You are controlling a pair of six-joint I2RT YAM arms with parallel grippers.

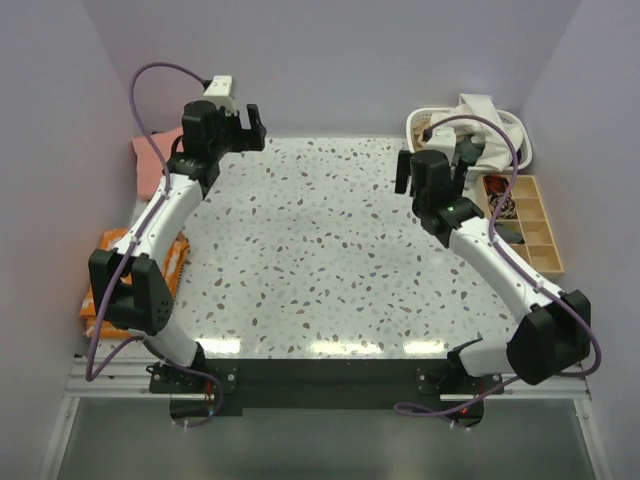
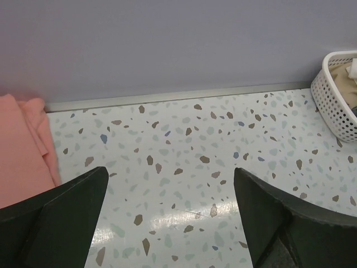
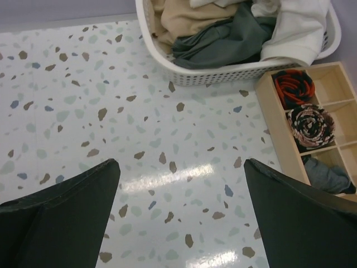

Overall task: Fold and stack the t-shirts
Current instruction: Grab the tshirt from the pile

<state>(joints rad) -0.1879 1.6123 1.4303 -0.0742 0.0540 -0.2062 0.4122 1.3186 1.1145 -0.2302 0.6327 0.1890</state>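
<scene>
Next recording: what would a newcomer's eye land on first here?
A white basket in the far right corner, heaped with crumpled tan, dark grey and cream t-shirts. Opposite, a salmon-pink t-shirt lies at the far left edge, while the left gripper and right gripper hang over the speckled table, jaws wide open.

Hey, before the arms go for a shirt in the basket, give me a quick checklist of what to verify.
1. Left gripper open and empty: ok.
2. Right gripper open and empty: ok.
3. White basket holds shirts, with the tan t-shirt and dark grey t-shirt showing: ok.
4. Table bare between the arms for folding: ok.
5. Salmon-pink t-shirt at the left edge neatly folded: ok.
</scene>
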